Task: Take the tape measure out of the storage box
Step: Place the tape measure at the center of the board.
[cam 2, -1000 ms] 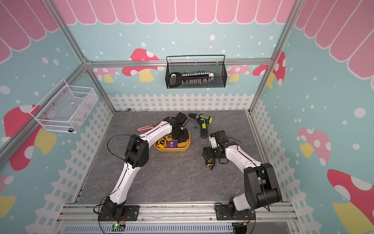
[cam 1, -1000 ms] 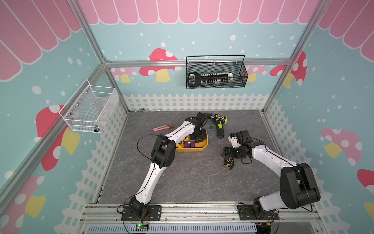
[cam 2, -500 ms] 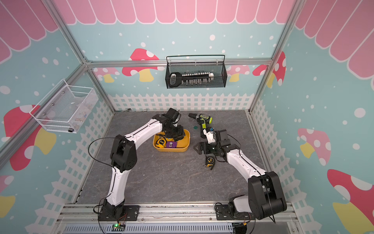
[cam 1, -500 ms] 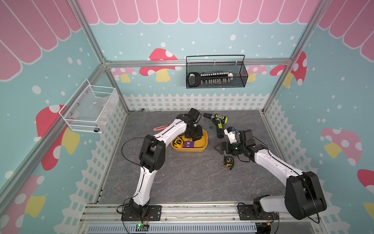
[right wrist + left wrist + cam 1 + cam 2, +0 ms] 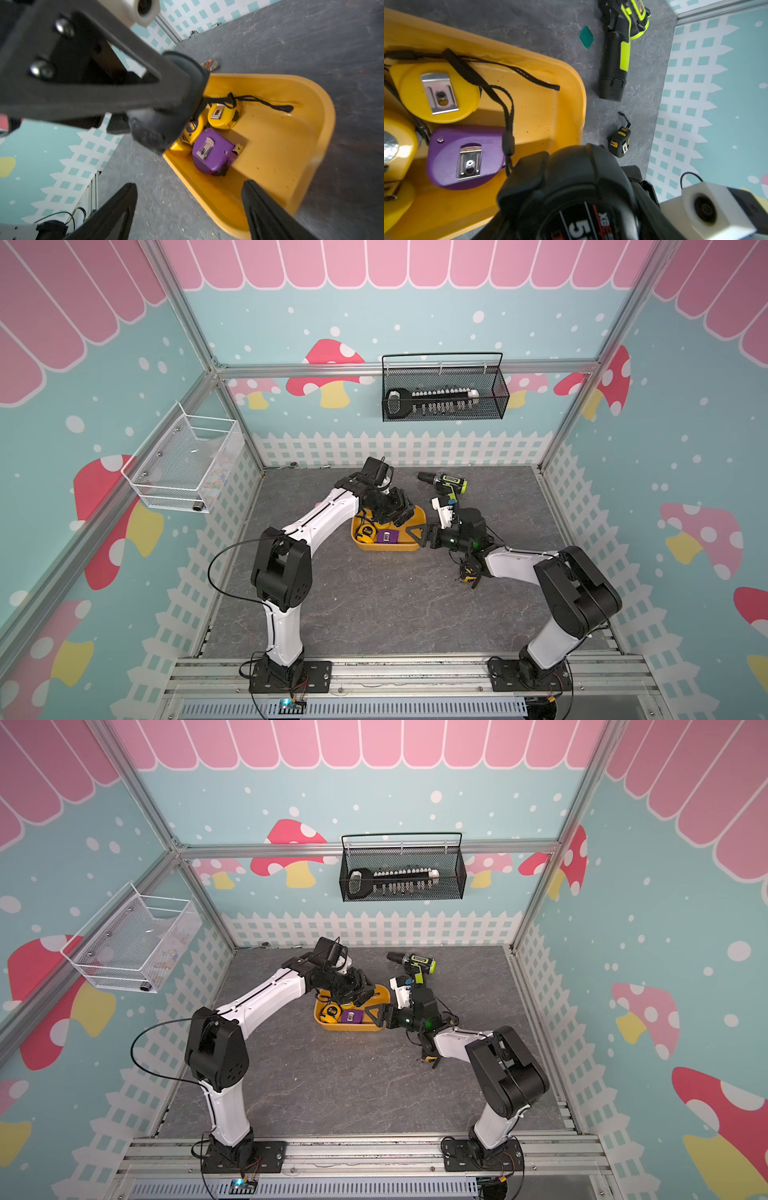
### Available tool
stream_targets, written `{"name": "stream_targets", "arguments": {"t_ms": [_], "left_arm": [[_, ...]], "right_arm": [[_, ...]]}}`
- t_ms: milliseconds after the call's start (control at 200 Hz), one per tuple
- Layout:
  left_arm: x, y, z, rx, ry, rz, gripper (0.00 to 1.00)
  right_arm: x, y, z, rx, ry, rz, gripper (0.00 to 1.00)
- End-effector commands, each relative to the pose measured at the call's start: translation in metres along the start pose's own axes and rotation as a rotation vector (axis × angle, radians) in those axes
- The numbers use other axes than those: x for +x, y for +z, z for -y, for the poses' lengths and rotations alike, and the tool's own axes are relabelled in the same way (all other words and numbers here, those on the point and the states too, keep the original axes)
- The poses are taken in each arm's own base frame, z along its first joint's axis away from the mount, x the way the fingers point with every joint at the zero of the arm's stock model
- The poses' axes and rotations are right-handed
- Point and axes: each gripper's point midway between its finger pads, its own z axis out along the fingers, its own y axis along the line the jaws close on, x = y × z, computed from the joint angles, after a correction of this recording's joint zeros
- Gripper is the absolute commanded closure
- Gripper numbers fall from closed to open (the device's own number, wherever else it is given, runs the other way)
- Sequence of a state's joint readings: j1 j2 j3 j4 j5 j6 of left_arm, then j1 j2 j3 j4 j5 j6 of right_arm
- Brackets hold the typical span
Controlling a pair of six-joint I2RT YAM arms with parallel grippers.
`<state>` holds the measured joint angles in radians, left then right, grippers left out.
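Observation:
The yellow storage box (image 5: 388,548) (image 5: 353,1028) sits mid-floor. My left gripper (image 5: 392,511) hangs over its far side, shut on a black tape measure (image 5: 577,187) (image 5: 153,131). Inside the box lie a purple tape measure (image 5: 467,155) (image 5: 212,153) and yellow ones (image 5: 436,93) (image 5: 222,116) with a black strap. My right gripper (image 5: 189,187) (image 5: 417,535) is open and hangs above the box's right end. One of its fingers is over the floor and the other is above the rim (image 5: 324,124).
A black-and-yellow tape measure (image 5: 467,572) (image 5: 619,142) lies on the floor under my right arm. A green drill (image 5: 444,485) lies behind the box, near a small green chip (image 5: 586,37). A black mesh basket (image 5: 442,393) and a white one (image 5: 187,464) hang on the walls.
My right gripper has swung left from above the floor tape measure to the box's right end. My left arm has risen, still over the box.

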<state>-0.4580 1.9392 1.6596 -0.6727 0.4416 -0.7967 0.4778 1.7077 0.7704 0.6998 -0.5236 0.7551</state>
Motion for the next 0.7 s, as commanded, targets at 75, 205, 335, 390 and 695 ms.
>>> {"name": "stream_targets", "arguments": {"t_ms": [75, 205, 335, 390, 695], "left_arm": [[-0.002, -0.023, 0.028, 0.102, 0.011, 0.038, 0.64], [0.002, -0.021, 0.027, 0.103, 0.010, 0.029, 0.65], [0.004, -0.021, 0.028, 0.104, 0.018, 0.024, 0.64], [0.005, -0.021, 0.028, 0.105, 0.018, 0.022, 0.64], [0.013, -0.014, 0.026, 0.094, 0.036, 0.001, 0.49]], "right_arm": [[-0.042, 0.017, -0.025, -0.123, 0.009, 0.198, 0.25], [-0.043, 0.026, -0.021, -0.153, 0.050, 0.213, 0.37], [-0.046, 0.029, -0.022, -0.157, 0.055, 0.228, 0.56], [-0.045, 0.031, -0.020, -0.145, 0.056, 0.219, 0.60], [-0.043, 0.032, -0.018, -0.138, 0.046, 0.210, 0.72]]}}
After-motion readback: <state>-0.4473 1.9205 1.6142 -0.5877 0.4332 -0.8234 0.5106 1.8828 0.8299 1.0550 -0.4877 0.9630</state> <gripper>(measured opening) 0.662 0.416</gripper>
